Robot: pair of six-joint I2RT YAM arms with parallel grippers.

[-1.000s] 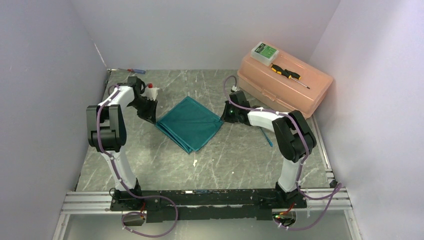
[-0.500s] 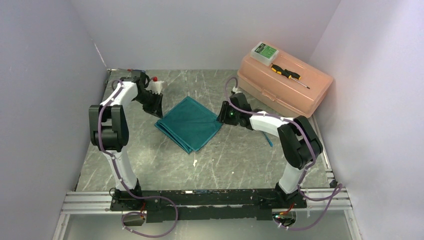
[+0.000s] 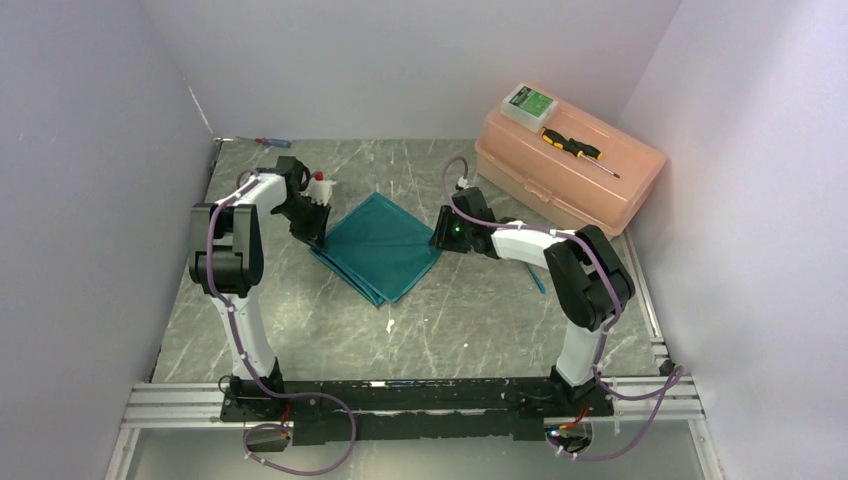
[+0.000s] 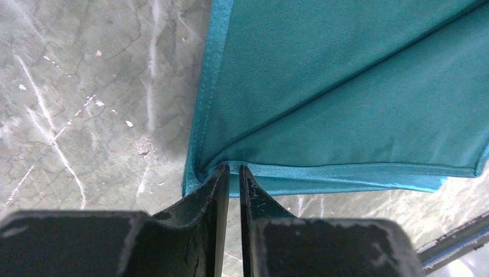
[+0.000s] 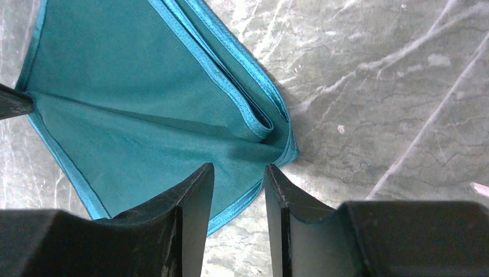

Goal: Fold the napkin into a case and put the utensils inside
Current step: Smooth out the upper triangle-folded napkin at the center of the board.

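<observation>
The teal napkin (image 3: pixel 380 245) lies folded as a flat diamond on the grey table. My left gripper (image 3: pixel 318 238) is at its left corner. In the left wrist view the jaws (image 4: pixel 232 168) are shut to a thin slit, with their tips on the napkin's hem (image 4: pixel 346 171); teal cloth shows between them. My right gripper (image 3: pixel 441 240) is open and straddles the right corner (image 5: pixel 277 151), with the cloth between its tips (image 5: pixel 239 167). A thin blue utensil (image 3: pixel 537 278) lies partly hidden under the right arm.
A peach toolbox (image 3: pixel 570 170) stands at the back right, carrying a small green-and-white box (image 3: pixel 528 102) and a yellow-and-black screwdriver (image 3: pixel 575 148). A red-and-blue screwdriver (image 3: pixel 272 142) lies at the back left by the wall.
My left gripper pulled back from the napkin's left corner, then came back down onto it. My right gripper edged left onto the right corner. The napkin has not moved.
</observation>
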